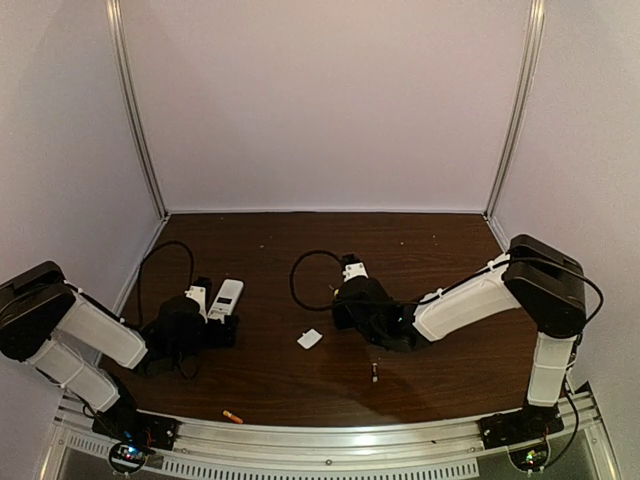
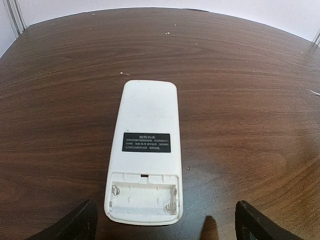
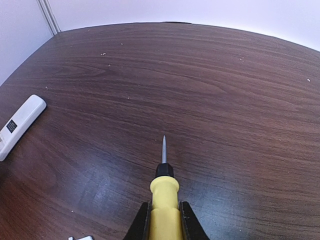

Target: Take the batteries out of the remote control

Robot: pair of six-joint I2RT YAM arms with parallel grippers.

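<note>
On the left of the table (image 1: 450, 250), the remote (image 2: 146, 150) lies back-up, with a dark label (image 2: 146, 142) at mid-length. Its battery bay (image 2: 144, 198) is open and empty. The left gripper (image 2: 165, 222) sits at the bay end with its jaws wide. One finger (image 2: 77, 225) is on each side of the remote's near end, and neither appears to touch it.

Both batteries are out on the table, well apart. The dark battery (image 1: 375, 373) lies near the right arm, on its near side. The orange battery (image 1: 232, 417) lies close to the near edge, nearer the left arm. The white cover (image 1: 310, 338) rests between the two arms.

The right gripper (image 3: 164, 212) is clamped on the yellow handle of a screwdriver (image 3: 164, 192). Its tip points toward the far wall. I cannot tell whether the tip touches the wood.
</note>
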